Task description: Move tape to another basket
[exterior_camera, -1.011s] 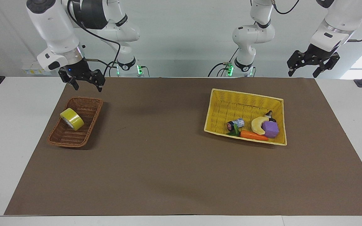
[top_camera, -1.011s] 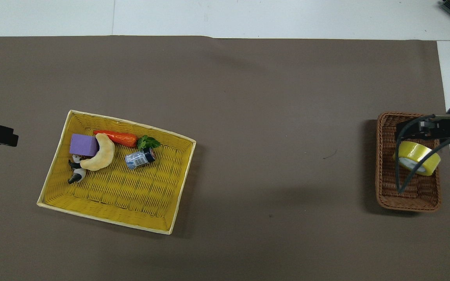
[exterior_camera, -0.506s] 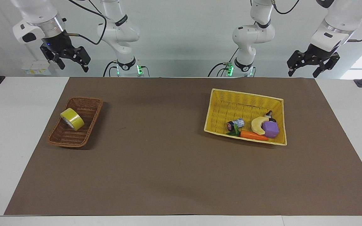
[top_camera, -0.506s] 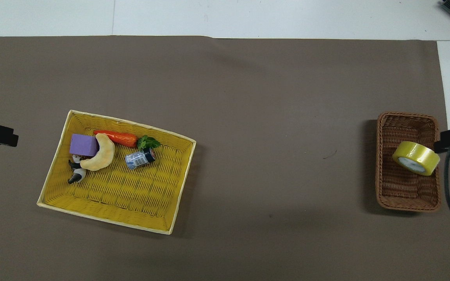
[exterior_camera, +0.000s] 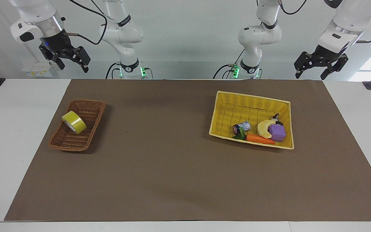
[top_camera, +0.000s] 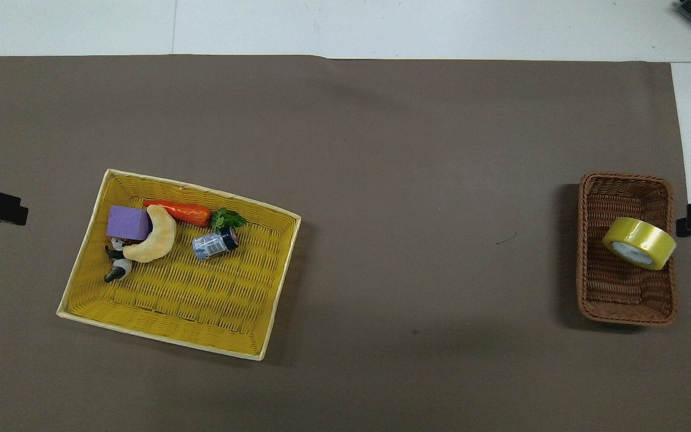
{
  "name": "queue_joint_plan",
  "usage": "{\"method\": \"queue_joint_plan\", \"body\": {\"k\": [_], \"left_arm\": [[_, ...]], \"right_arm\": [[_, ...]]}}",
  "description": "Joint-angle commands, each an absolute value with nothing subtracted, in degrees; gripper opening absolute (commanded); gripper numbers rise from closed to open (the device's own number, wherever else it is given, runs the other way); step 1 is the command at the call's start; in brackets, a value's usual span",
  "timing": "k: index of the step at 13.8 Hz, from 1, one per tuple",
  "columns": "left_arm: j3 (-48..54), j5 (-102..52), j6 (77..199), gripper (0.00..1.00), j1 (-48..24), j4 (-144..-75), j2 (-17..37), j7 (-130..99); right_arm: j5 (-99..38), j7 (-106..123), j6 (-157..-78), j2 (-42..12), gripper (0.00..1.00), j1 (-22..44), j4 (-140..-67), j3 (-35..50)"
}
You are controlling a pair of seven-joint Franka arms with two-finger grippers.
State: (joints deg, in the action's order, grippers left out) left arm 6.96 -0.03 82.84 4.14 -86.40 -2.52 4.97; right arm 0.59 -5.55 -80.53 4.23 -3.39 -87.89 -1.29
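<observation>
The tape [exterior_camera: 73,122] [top_camera: 639,243] lies tilted in the brown basket [exterior_camera: 90,106] [top_camera: 624,300], leaning on the basket's long rim at the side toward the right arm's end of the table, its pale core showing in the overhead view. The brown basket sits on a brown mat [exterior_camera: 172,167] [top_camera: 411,150], near the mat's edge at that end. The right gripper [exterior_camera: 68,62] hangs high in the air at that end, well apart from basket and tape, its fingers spread and holding nothing; in the overhead view only a dark tip and a cable show at the frame's edge. Well apart, toward the left arm's end, a yellow basket [exterior_camera: 237,100] [top_camera: 201,312] holds a carrot [exterior_camera: 260,139] [top_camera: 179,211], a banana [exterior_camera: 264,127] [top_camera: 155,243], a purple block [exterior_camera: 277,132] [top_camera: 128,222], a small can [exterior_camera: 242,127] [top_camera: 215,243] and a small black-and-white figure [top_camera: 116,264]. The left gripper [exterior_camera: 311,73] waits up in the air at its own end, fingers spread and empty.
</observation>
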Motion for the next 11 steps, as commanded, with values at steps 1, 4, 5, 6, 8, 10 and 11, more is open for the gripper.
{"method": "queue_joint_plan", "body": {"k": [1,4,5,6,8,10,11], "left_arm": [[7.47,-0.88,82.71,1.0,5.1,-85.96,-2.81,5.01],[7.47,-0.88,82.71,1.0,5.1,-85.87,-2.81,5.01],[7.47,-0.88,82.71,1.0,5.1,-85.96,-2.73,5.01],[7.47,-0.88,82.71,1.0,5.1,-85.96,-2.81,5.01],[7.47,-0.88,82.71,1.0,5.1,-85.96,-2.81,5.01],[7.47,-0.88,82.71,1.0,5.1,-85.96,-2.81,5.01],[7.47,-0.88,82.71,1.0,5.1,-85.96,-2.73,5.01]], "right_arm": [[0.26,-4.4,-82.79,5.63,1.0,-3.34,-89.82,-0.88],[0.0,-4.22,-82.79,5.71,1.0,-3.25,-90.0,-0.35],[-0.09,-4.04,-82.79,5.8,1.0,-3.25,-90.17,-0.35],[-0.09,-3.26,-82.79,5.8,1.0,-3.25,-90.26,-0.35],[-0.09,-2.37,-82.79,5.8,1.0,-3.25,-90.26,-0.35],[0.18,-2.63,-82.79,5.8,1.0,-3.34,-90.26,-0.44],[0.44,-2.64,-82.88,5.71,1.0,-3.34,-90.18,-0.44]]}}
